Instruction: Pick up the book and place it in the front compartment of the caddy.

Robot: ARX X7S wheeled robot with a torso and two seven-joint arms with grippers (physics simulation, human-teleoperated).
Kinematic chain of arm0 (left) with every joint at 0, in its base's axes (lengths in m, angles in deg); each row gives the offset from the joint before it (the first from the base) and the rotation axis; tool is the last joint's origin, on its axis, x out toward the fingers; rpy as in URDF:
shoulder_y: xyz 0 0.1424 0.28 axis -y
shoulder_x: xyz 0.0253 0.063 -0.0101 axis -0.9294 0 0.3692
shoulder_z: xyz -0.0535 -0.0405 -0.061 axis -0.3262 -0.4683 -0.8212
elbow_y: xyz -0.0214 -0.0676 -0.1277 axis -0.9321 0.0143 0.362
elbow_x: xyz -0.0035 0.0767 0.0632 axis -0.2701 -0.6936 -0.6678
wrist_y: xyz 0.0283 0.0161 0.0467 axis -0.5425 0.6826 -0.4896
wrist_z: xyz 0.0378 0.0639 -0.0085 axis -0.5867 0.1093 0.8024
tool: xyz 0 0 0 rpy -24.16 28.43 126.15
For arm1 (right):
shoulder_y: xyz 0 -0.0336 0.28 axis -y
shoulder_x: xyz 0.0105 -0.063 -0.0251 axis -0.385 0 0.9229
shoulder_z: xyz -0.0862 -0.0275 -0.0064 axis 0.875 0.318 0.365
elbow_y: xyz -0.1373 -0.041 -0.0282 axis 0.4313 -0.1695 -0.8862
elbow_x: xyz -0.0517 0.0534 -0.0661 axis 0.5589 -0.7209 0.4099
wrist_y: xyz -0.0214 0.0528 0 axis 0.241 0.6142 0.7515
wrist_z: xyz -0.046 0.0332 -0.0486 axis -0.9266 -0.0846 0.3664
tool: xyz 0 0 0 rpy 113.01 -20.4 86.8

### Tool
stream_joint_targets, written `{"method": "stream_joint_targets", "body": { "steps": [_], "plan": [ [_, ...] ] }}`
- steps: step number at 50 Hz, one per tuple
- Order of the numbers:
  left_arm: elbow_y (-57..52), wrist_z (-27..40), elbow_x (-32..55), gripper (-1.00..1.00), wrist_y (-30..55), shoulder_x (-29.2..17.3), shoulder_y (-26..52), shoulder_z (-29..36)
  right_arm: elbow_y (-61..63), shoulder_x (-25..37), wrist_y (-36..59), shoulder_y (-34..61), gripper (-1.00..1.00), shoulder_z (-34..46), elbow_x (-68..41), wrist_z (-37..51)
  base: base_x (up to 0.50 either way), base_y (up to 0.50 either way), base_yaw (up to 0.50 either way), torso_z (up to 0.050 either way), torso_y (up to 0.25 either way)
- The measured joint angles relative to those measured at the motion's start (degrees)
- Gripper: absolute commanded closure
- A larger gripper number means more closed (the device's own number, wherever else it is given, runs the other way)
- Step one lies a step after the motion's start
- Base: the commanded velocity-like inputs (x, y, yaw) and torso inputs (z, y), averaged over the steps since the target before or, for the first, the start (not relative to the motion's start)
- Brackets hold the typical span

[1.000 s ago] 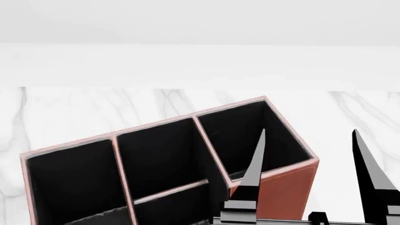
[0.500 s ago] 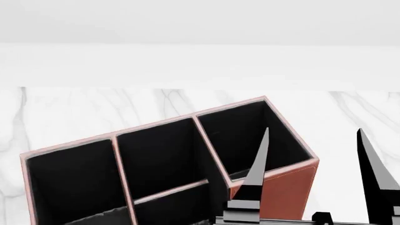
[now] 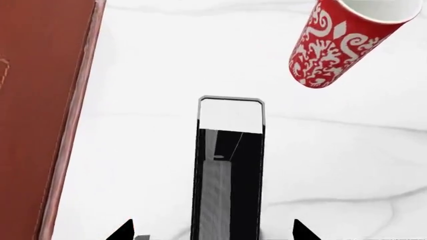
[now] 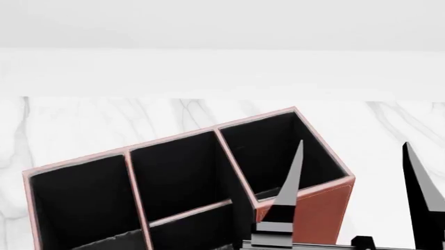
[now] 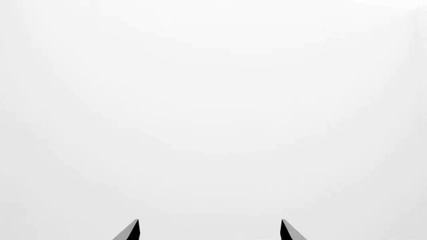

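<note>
The black book (image 3: pixel 230 165) with a white edge stands on the marble top in the left wrist view, in the gap between my left gripper's (image 3: pixel 213 230) open jaws, neither of which touches it. The red-brown caddy (image 3: pixel 33 100) wall runs beside it. In the head view the caddy (image 4: pixel 316 211) shows its black cells and pink rims; the book and left gripper are out of that view. My right gripper (image 4: pixel 353 143) is open and empty, raised by the caddy's right end. The right wrist view shows its tips (image 5: pixel 209 222) against blank white.
A white-patterned red cup (image 3: pixel 333 45) lies or tilts on the marble beyond the book, apart from it. The white marble counter (image 4: pixel 83 125) stretches behind the caddy to a white wall.
In the head view my right gripper has shifted a little to the right, still open. The caddy has not moved.
</note>
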Motion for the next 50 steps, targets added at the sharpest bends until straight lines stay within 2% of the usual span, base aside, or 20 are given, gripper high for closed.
{"method": "stream_joint_targets", "body": {
  "steps": [2,3,13,27,50],
  "plan": [
    [0.24,0.00,0.31,-1.00,-0.24,-0.01,0.28,0.31,0.03,0.14,-0.03,0.00,-1.00,-0.07,-0.19,0.17,0.00,0.00,0.00,0.000,0.000],
    [0.34,0.03,0.45,1.00,-0.31,-0.02,0.41,0.42,0.04,0.21,-0.05,0.00,-1.00,-0.10,-0.28,0.25,0.00,0.00,0.00,0.000,0.000],
    [0.53,-1.27,0.61,1.00,-0.14,0.09,1.12,1.22,0.01,0.83,-0.34,0.12,-1.00,-0.01,-1.00,1.01,0.00,0.00,0.00,0.000,0.000],
    [-2.62,0.29,1.29,1.00,2.78,-1.10,1.45,0.82,0.42,1.87,-0.75,-0.18,-1.00,-1.04,-2.63,2.18,0.00,0.00,0.00,0.000,0.000],
    [-16.21,5.04,20.36,1.00,12.21,-7.64,6.26,-10.94,0.89,4.64,-1.63,-0.46,-1.00,-1.45,-5.21,5.36,0.00,0.00,0.00,0.000,0.000]
  ]
}}
